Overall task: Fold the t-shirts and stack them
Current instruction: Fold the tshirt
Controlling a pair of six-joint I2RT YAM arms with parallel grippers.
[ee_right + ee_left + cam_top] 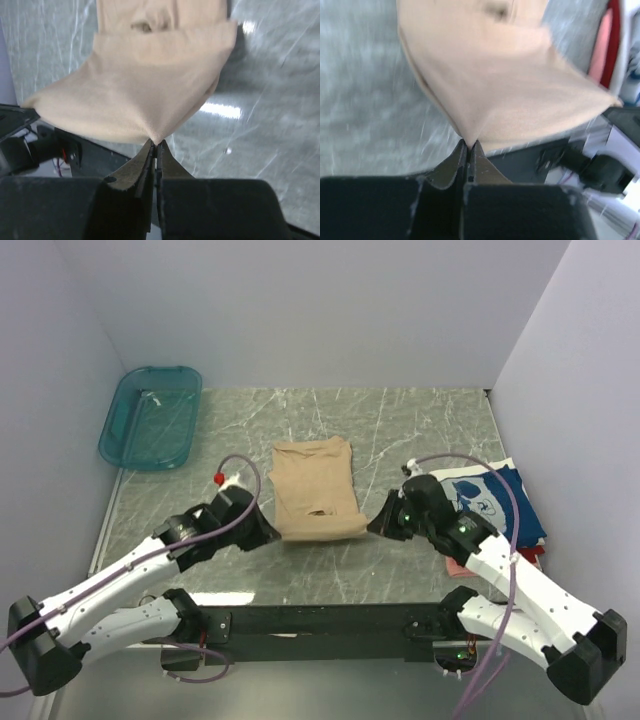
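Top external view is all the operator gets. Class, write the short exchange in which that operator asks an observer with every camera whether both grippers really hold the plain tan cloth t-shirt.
Operator: Is the left gripper actually shut on the plain tan cloth t-shirt?
Observer: Yes. The left wrist view shows it closed tight, pinching one near corner of the cloth.
Operator: And the right gripper?
Observer: The right wrist view shows it shut on the other near corner, with the cloth drawn into a peak at its tips.
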